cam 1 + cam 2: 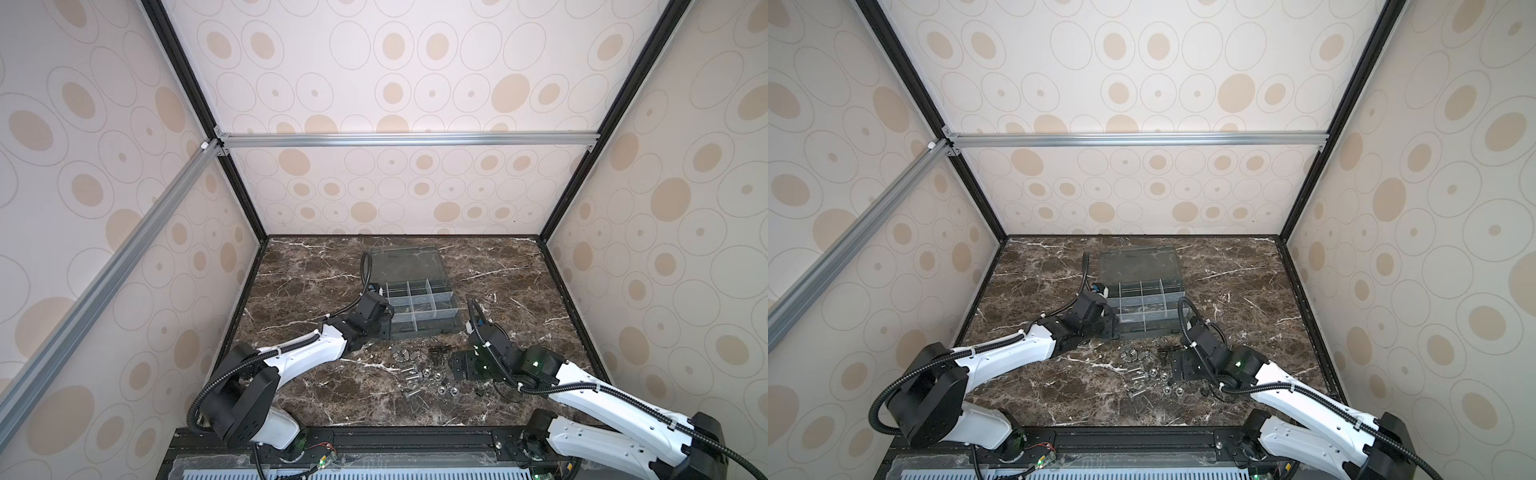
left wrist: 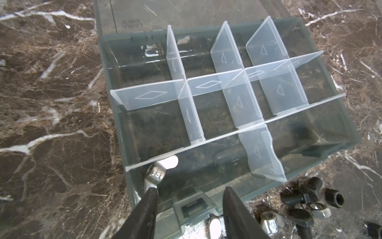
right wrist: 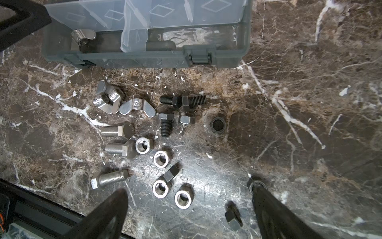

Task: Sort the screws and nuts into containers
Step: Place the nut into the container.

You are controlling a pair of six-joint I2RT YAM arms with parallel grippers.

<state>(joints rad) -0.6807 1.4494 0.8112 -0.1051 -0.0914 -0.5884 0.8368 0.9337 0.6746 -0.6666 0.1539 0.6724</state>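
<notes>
Hardware looks stiff, slick and light; pinch across flats or shank. One wing nut (image 2: pixel 160 171) is in the organiser box's (image 3: pixel 134 59) near-left compartment, below the left end effector (image 2: pixel 189 189), jaws parted, angled down. The right end effector (image 3: pixel 190 190) hovers wide open over loose screws (image 3: pixel 115 131) and nuts (image 3: pixel 161 158) on the surface (image 3: pixel 310 103).

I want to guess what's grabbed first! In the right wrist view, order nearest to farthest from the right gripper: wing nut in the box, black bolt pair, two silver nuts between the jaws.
1. Two silver nuts: on the table, between the right gripper's jaws.
2. Black bolt pair: on the table, nearer the box.
3. Wing nut: inside the box.
</notes>
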